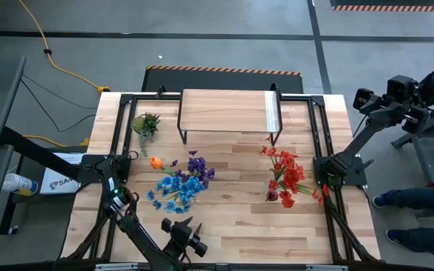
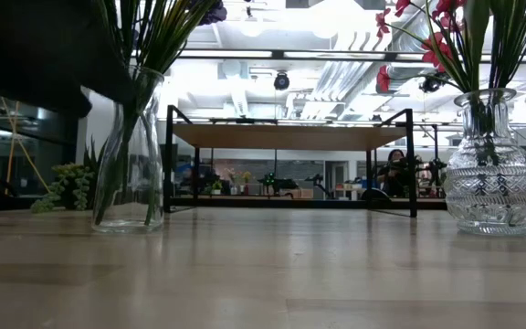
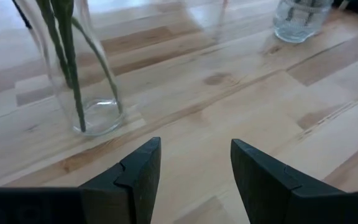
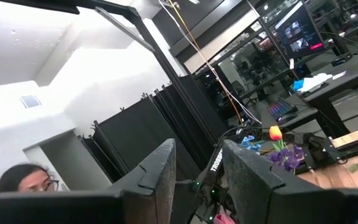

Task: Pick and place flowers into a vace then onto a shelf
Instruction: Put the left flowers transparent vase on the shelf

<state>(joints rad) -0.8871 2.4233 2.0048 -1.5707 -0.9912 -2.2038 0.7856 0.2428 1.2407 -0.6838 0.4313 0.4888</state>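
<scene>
Blue, purple and one orange flower point(image 1: 179, 181) stand with their green stems in a slim clear vase point(image 2: 128, 155), whose base rests on the table. Red flowers point(image 1: 285, 177) stand in a round cut-glass vase point(image 2: 491, 164) on the right. The shelf point(image 1: 228, 113) stands at the table's far middle. My left gripper point(image 3: 194, 168) is open near the table's near edge, a short way on the near side of the slim vase point(image 3: 79, 68), pointing slantwise down with nothing between its fingers. My right gripper point(image 4: 197, 180) is mostly closed, raised beyond the table's right edge point(image 1: 398, 94).
A small spiky green plant point(image 1: 146, 124) stands at the far left beside the shelf. Black frame bars point(image 1: 319, 135) run along the table's left and right sides. Bare wood point(image 1: 239, 218) lies between the two vases and toward the near edge. A person point(image 4: 23, 177) shows in the room.
</scene>
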